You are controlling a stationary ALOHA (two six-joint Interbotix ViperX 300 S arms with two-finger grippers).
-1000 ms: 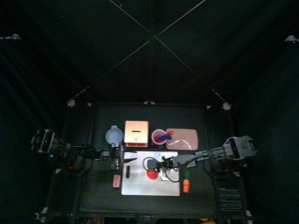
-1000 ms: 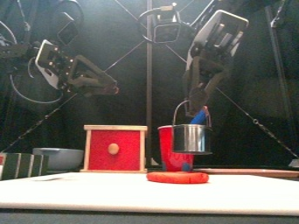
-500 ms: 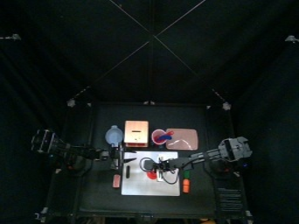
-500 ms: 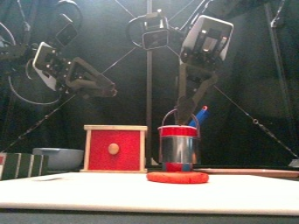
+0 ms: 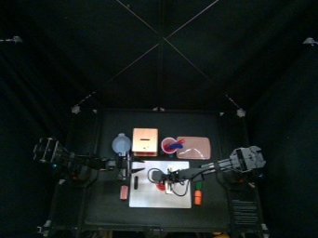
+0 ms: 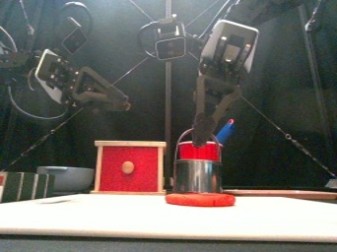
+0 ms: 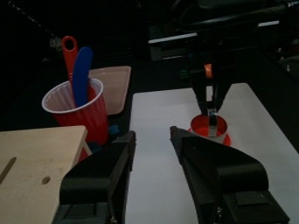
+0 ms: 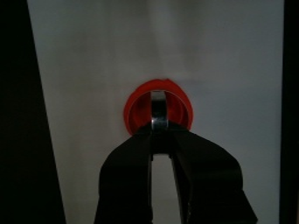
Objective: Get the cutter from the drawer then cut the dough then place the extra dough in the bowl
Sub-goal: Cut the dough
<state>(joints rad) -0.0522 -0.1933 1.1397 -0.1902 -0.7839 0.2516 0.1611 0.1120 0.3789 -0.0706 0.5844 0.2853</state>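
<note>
From above, the right gripper (image 5: 172, 176) is over the middle of the board (image 5: 174, 200); from the front, the cutter (image 6: 200, 175) stands upright on the dough (image 6: 200, 199), ready to press; the left gripper (image 7: 149, 140) idles, jaws apart; the right jaws clamp the cutter's flat metal handle.

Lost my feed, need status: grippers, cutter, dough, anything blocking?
Right gripper shut on cutter handle; cutter sits on red dough, white board. Left gripper open, raised at left. Nothing blocking.

Two black arms on show: the right arm (image 6: 215, 74) wears a pale grey cross-plate (image 6: 235, 41), and the left arm (image 6: 95, 88) carries one too. The left gripper (image 7: 149, 138) has broad black jaws. The right gripper (image 8: 160, 131) has black jaws tapering narrow.
</note>
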